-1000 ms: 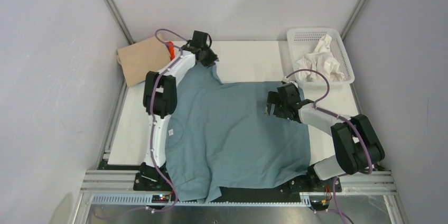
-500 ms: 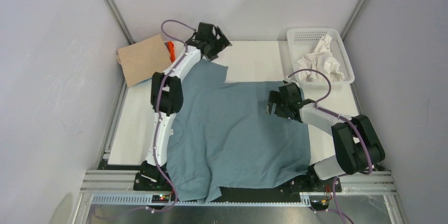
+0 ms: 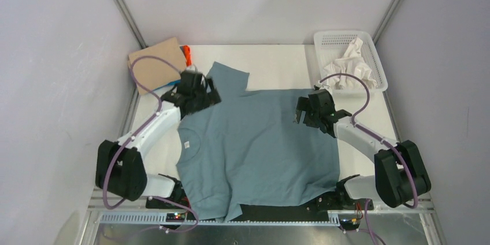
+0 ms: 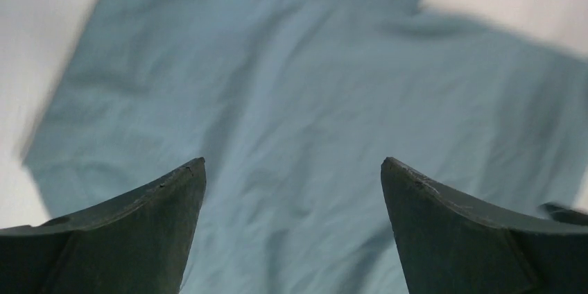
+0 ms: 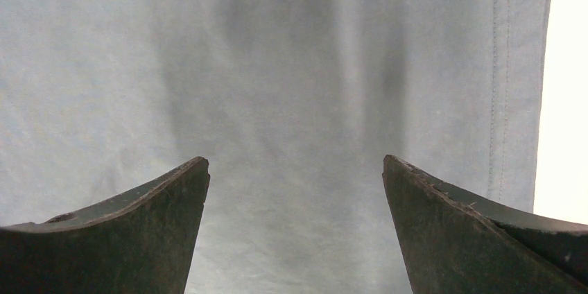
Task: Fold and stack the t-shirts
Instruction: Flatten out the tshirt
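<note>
A large slate blue-grey t-shirt lies spread flat across the table, its white neck label at the left and one sleeve pointing to the far side. My left gripper hovers open over the shirt's far-left shoulder; the left wrist view shows only blue-grey cloth between the fingers. My right gripper stands open above the shirt's far-right part, near the hem, holding nothing. A folded tan t-shirt lies at the far left with an orange one beside it.
A white mesh basket at the far right holds crumpled pale cloth. Bare white tabletop shows between the sleeve and the basket. The shirt's near hem hangs over the table's front edge by the arm bases.
My left gripper opened and let go of the far sleeve, which now lies flat. The left arm pulled back toward the near left. The right arm barely shifted.
</note>
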Controlling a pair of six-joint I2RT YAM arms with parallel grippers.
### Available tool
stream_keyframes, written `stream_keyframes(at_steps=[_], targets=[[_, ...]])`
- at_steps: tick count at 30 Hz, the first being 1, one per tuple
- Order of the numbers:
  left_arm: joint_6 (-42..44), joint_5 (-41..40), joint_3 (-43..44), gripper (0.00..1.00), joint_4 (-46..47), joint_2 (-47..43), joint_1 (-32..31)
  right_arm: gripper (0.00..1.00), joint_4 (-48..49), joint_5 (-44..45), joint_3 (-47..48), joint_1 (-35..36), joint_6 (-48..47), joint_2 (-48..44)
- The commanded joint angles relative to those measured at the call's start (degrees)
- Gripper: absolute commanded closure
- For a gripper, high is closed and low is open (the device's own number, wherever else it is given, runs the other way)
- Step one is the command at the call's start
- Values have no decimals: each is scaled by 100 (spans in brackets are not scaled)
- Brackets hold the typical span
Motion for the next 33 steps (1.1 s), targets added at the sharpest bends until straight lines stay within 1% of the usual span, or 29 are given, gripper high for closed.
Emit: stream_keyframes(at_steps=[1, 3, 5, 8, 11, 13, 16, 19, 23, 26, 28, 32, 33], targets=[[286, -181, -1172, 0, 47, -272, -35, 1, -74, 156, 12, -104, 70, 122], [247, -289, -1337, 0, 102, -198, -16, 1, 63, 94, 34, -175, 18, 270], [242, -182, -1361, 0, 233, 27, 32, 1, 164, 80, 131, -233, -23, 484], [224, -98, -1196, 0, 335, 620, 100, 1, 390, 78, 331, -322, -73, 795], [202, -144, -973, 0, 347, 1053, 264, 0, 391, -43, 953, -473, -191, 1291], [197, -165, -911, 0, 352, 1315, 388, 0, 367, 41, 1340, -499, -315, 1582], [193, -272, -876, 0, 353, 1482, 583, 1, 414, 4, 1887, -607, -367, 2164], [205, -256, -748, 0, 352, 1579, 652, 0, 398, -18, 2214, -697, -242, 2628], [241, -94, -509, 0, 340, 1761, 735, 1, 192, -163, 2519, -743, -71, 3207], [250, 67, -328, 0, 326, 1933, 783, 1, -161, -132, 2845, -830, -85, 3436], [267, 140, -209, 0, 326, 2017, 806, 3, -302, -346, 3069, -959, -76, 3567], [319, 271, 123, 0, 310, 2217, 818, 7, -801, -788, 3853, -1225, -160, 4032], [345, 289, 237, 0, 285, 2249, 815, 7, -901, -818, 4215, -1234, -228, 4254]])
